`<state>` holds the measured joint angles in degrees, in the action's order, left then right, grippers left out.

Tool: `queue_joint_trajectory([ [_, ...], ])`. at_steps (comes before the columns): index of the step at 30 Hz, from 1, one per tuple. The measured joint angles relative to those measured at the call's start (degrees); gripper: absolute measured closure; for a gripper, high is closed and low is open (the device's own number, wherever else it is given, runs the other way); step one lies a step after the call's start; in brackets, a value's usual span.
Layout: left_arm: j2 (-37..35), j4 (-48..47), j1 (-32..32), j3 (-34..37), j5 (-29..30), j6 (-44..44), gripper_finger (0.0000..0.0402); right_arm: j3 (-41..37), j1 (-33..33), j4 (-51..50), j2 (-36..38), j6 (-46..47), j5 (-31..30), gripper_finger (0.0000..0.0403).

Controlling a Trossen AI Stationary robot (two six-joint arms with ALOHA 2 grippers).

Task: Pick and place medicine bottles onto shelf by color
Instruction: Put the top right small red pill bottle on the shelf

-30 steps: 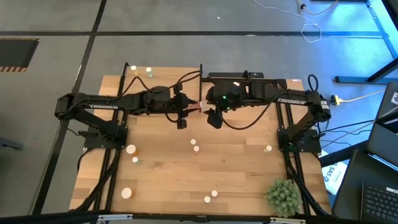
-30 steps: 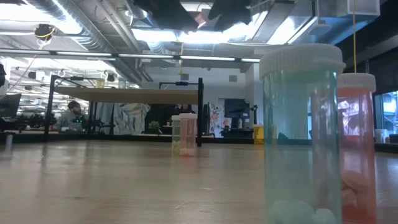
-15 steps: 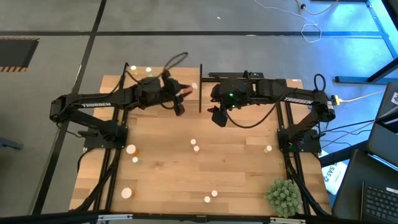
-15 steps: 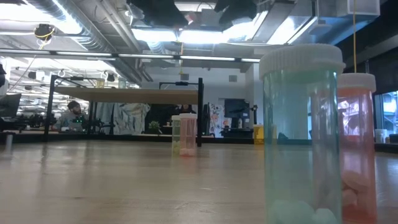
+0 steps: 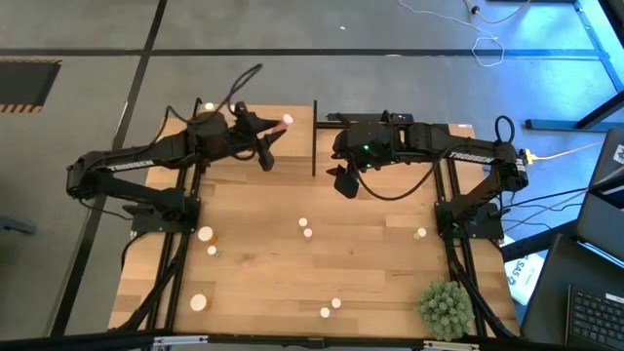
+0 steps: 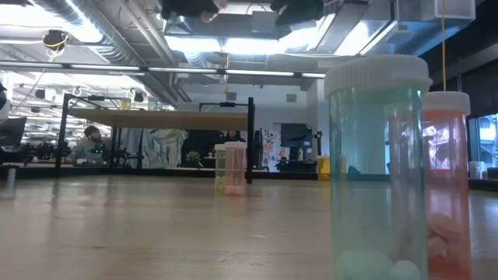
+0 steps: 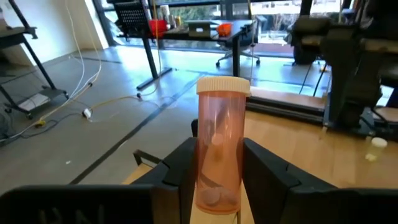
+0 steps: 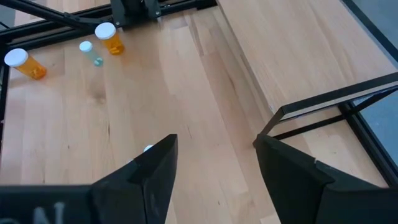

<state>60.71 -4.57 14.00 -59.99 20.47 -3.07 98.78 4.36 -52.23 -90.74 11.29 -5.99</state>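
Reddish and translucent, the small cylindrical plastic medicine bottle with a cream cap stands upright between the two dark fingers of the left end effector, which are closed on its lower body; in the high view the left arm carries it over the right part of the light wooden shelf with thin black posts, near the central upright; a few pills lie at the bottle's bottom.

To do this step well, I judge the arm should keep the bottle vertical, lower it onto a bare patch of shelf with bottles of the same colour, clear of the black post, and release only once the base sits flat; a tilted release would likely tip so narrow a bottle.

The right end effector hangs with its fingers spread wide and nothing between them, above the pale wooden desk by the shelf's right half.

The left wrist view alone shows the grip and the pills; the high view alone shows where the scattered bottles lie and a spiky green plant ball at the near-right corner; the low view shows a pale green bottle and a reddish one close up, the arms only as dark shapes overhead; the right wrist view shows two orange bottles far off.
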Motion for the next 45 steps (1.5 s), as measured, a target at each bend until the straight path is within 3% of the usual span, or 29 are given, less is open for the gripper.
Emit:
queue_joint_trajectory([
  [4,-5.0,-1.4,0.0,2.9,1.4,1.7,0.0294,0.0,0.0,-0.2,0.0,0.0,0.0,0.0182],
  [8,-11.7,0.1,-0.4,10.1,6.1,6.0,0.0294,0.0,0.0,-0.2,0.0,0.0,0.0,0.0182],
  [13,-15.2,17.3,-2.5,18.0,11.6,1.2,0.0294,0.0,0.0,-0.1,0.0,0.1,0.0,0.0182],
  [20,-12.3,28.4,-3.3,24.6,13.7,-0.8,0.0294,0.0,0.0,2.1,0.0,-0.1,0.0,0.0182],
  [24,-10.3,42.0,-3.3,29.0,14.3,-3.5,0.0294,0.0,0.0,2.9,0.0,-1.2,0.0,0.0182],
  [28,-9.7,47.9,-3.1,32.8,19.3,-6.0,0.0294,0.0,0.0,3.2,0.0,-1.2,0.0,0.0182],
  [37,-8.0,48.1,-3.1,34.0,24.2,-6.3,0.0294,0.0,0.0,3.2,0.0,-1.3,0.0,0.0182],
  [45,-3.6,47.2,-3.1,34.0,26.2,-1.4,0.0294,0.0,0.7,3.2,0.0,-1.3,0.0,0.0182],
])
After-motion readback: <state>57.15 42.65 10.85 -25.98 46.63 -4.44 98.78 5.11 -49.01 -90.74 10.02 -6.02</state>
